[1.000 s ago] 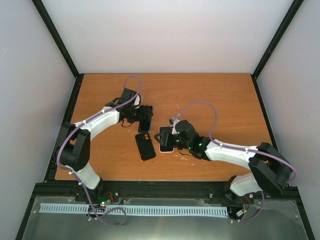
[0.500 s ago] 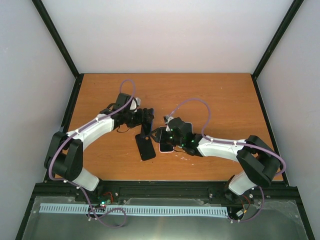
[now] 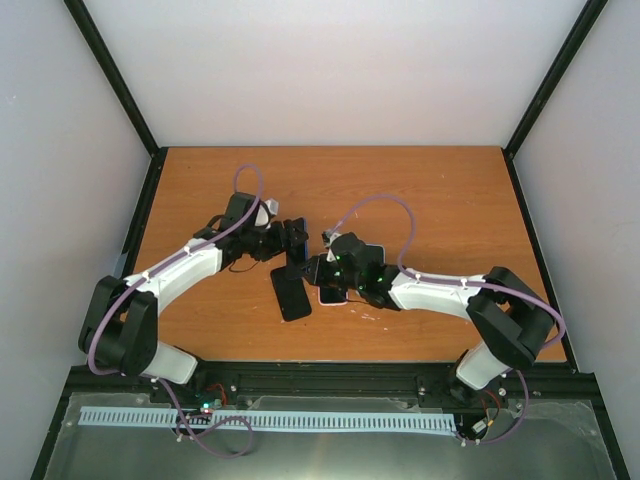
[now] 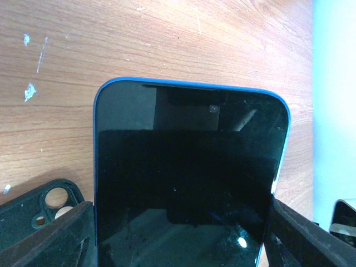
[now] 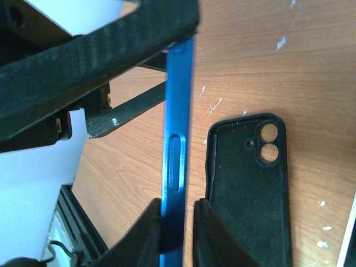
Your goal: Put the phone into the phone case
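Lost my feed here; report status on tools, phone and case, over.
Left tool shut on phone, phone turned on edge. Right tool straddling phone's edge, grip unconfirmed. Case flat on table, open side up, nothing in it.

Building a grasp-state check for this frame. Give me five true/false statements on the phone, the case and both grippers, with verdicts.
1. The phone has a blue frame. True.
2. The phone is seated in the case. False: the case lies empty on the table, and the phone is held in the grippers.
3. The case lies open side up, with its camera cutouts showing. True.
4. The left gripper is open, clear of the phone. False: it is shut on the phone's two long edges.
5. The right gripper pinches the phone across its thickness. True.
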Controlling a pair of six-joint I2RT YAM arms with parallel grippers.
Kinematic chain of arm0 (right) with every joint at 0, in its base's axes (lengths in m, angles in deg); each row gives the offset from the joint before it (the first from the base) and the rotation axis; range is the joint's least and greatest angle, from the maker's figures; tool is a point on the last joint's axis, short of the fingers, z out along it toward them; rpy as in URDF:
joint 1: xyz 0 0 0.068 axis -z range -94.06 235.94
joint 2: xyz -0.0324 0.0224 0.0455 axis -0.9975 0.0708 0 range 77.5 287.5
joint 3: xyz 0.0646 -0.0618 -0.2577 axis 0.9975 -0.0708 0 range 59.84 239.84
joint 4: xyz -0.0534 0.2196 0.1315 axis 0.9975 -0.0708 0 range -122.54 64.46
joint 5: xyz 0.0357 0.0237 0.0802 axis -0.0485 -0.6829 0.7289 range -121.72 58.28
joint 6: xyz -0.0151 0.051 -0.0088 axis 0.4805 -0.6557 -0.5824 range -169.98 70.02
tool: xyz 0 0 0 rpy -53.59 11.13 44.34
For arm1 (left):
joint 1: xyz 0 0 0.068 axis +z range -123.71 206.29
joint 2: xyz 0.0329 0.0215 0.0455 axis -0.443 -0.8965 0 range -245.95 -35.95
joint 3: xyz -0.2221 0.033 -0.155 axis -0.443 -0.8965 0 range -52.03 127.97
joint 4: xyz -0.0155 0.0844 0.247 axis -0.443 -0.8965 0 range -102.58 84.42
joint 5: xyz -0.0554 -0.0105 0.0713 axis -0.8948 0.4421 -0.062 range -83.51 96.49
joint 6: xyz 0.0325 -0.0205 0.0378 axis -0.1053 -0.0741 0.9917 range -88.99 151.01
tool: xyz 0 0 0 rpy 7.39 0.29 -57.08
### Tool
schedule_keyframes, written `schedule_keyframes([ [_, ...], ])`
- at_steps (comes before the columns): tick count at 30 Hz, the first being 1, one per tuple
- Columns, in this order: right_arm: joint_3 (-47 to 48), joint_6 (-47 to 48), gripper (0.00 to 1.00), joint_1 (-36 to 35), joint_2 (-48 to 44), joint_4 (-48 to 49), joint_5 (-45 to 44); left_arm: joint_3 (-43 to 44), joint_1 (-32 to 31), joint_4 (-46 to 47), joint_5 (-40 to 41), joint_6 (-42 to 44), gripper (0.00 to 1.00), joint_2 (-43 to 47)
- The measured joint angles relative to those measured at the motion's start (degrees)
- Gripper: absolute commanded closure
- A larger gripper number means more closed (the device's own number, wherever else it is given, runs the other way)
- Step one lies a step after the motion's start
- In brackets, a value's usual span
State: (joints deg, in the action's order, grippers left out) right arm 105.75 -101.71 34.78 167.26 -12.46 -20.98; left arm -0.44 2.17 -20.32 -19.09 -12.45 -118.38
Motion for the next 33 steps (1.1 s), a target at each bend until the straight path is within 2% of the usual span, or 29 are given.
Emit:
schedule_keyframes([
  [3,-0.22,0.35,0.97,-0.07,-0.20,0.31,-0.07,-0.13,-0.02,0.07,0.04,-0.59,0.43,0.00],
  [5,-0.68,0.94,0.97,-0.11,-0.55,0.31,-0.28,-0.28,-0.02,0.09,0.17,-0.83,0.40,0.00],
  [11,-1.99,1.55,0.97,-0.33,-1.33,0.46,-0.44,-0.87,-0.22,0.11,0.00,-1.55,0.12,0.17],
  [14,-2.49,1.64,0.97,-0.31,-1.44,-0.07,-0.46,-0.87,-0.17,0.09,0.24,-2.21,0.01,1.11],
  [21,-4.57,2.67,0.97,-0.26,-1.53,-2.89,1.11,-1.55,2.08,-0.04,0.81,-2.47,0.01,7.17],
  [29,-4.94,3.91,0.97,-0.26,-1.81,-3.69,6.45,-9.18,9.27,-0.52,2.23,-1.90,0.05,11.15],
  [33,-4.94,3.96,0.97,-0.26,-1.79,-3.91,8.57,-12.81,10.62,0.04,2.21,-1.84,0.06,11.45],
])
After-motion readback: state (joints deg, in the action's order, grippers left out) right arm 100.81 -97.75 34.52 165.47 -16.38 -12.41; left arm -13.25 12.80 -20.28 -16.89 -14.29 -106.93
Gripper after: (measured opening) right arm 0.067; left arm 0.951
